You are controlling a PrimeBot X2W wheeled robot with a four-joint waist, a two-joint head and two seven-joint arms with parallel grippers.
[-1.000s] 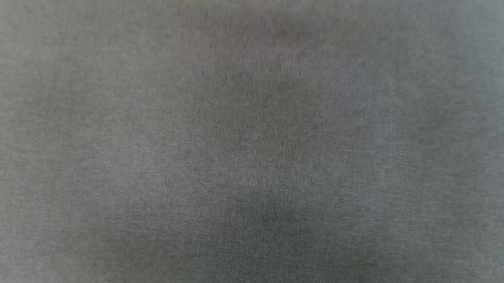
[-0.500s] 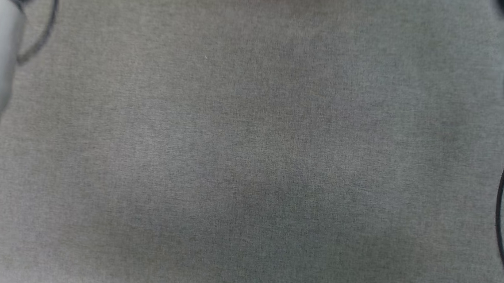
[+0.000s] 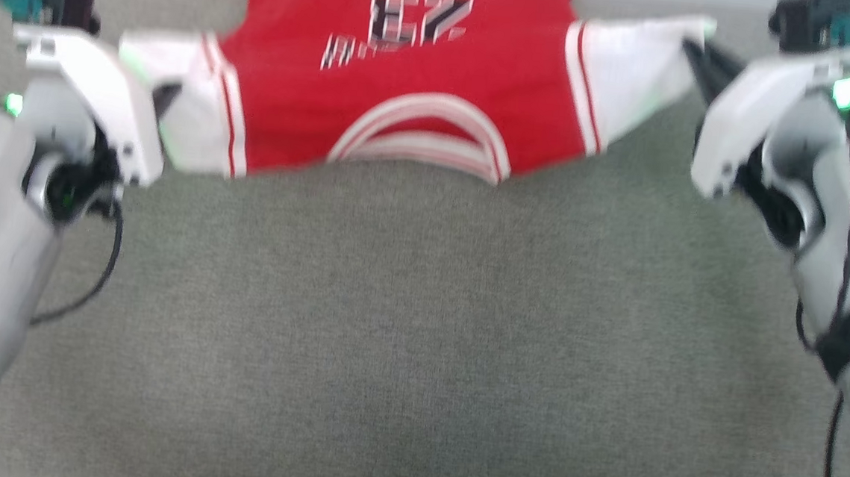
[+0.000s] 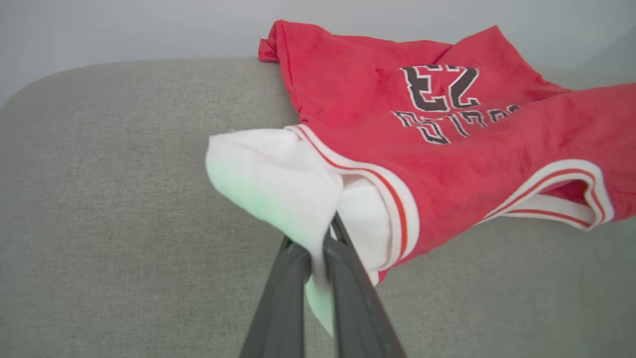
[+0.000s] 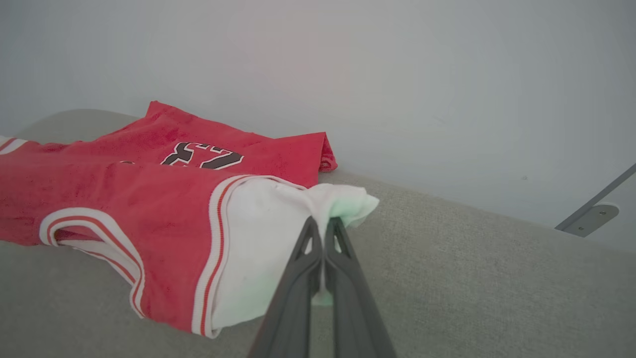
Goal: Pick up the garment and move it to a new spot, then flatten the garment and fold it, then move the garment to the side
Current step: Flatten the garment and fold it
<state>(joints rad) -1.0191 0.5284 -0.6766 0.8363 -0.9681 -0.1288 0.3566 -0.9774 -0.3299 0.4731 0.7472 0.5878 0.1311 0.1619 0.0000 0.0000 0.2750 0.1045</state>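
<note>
The red garment (image 3: 405, 95) with white sleeves, striped trim and the number 23 hangs stretched between both arms at the top of the head view, collar toward me, its far part lying on the grey surface. My left gripper (image 4: 322, 243) is shut on the white left sleeve (image 3: 181, 94). My right gripper (image 5: 323, 231) is shut on the white right sleeve (image 3: 639, 66). The near edge of the garment (image 5: 124, 214) is lifted off the surface.
A grey fabric-covered surface (image 3: 418, 343) spreads wide below the garment. A pale wall (image 5: 397, 74) rises behind its far edge, with a metal bracket (image 5: 589, 216) at the right. Black cables (image 3: 842, 312) run along both forearms.
The head camera has tilted up: earlier it showed the grey surface and forearm edges, now the garment and both grippers holding its sleeves appear at the top.
</note>
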